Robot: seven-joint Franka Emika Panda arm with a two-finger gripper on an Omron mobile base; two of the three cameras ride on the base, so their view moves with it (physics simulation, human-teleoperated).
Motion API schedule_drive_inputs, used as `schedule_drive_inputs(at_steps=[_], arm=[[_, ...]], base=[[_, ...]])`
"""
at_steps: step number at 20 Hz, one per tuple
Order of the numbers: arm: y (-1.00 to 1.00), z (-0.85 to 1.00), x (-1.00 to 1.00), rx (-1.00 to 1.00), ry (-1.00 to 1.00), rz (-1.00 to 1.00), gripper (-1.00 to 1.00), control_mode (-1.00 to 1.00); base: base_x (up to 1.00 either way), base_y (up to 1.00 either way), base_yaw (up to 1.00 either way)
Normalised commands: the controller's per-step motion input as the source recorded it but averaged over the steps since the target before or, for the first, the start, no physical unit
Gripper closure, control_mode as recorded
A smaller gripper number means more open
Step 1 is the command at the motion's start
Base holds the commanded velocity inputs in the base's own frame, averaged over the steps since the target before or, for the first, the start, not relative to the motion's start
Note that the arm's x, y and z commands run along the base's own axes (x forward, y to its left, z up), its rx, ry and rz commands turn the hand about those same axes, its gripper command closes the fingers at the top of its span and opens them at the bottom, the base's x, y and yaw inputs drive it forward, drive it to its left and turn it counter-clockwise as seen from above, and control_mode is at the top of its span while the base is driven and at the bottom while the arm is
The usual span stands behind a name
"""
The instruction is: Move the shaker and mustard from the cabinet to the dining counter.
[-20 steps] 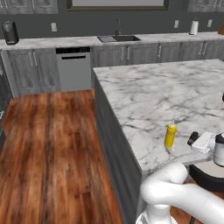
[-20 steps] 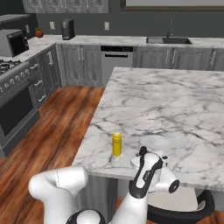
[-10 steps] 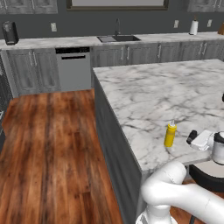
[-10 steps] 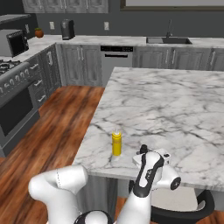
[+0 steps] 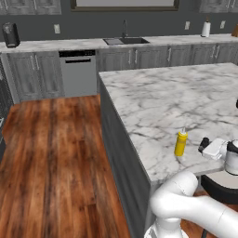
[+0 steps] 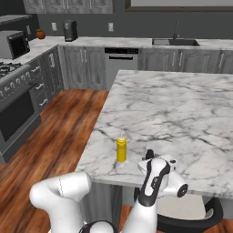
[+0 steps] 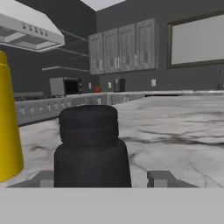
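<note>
Since a moment ago the gripper (image 7: 101,178) has loosened, its fingers now parted on either side of the black shaker (image 7: 92,148), which stands on the dining counter (image 5: 162,100) just beside the upright mustard (image 5: 181,142).

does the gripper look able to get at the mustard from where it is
Probably yes: the mustard stands upright on the dining counter just beside the gripper, with only the shaker between the fingers.
</note>
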Motion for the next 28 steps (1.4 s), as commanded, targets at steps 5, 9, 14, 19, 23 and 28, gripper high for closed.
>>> schedule_drive_inputs(at_steps=[5, 9, 14, 19, 23, 28], arm=[[-0.1, -0.01, 0.0, 0.0, -0.02, 0.0, -1.0, -1.0], [-0.23, 0.09, -0.06, 0.0, 0.0, 0.0, -1.0, -1.0], [-0.1, 0.49, -0.2, 0.0, 0.0, 0.0, -1.0, -1.0], [0.0, 0.76, -0.17, 0.0, 0.0, 0.0, -1.0, -1.0], [0.0, 0.85, -0.34, 0.0, 0.0, 0.0, -1.0, -1.0], [0.0, 0.78, -0.59, 0.0, 0.14, -0.02, -1.0, -1.0]], base=[[0.0, 0.0, 0.0], [0.0, 0.0, 0.0], [0.0, 0.0, 0.0], [0.0, 0.0, 0.0], [0.0, 0.0, 0.0], [0.0, 0.0, 0.0]])
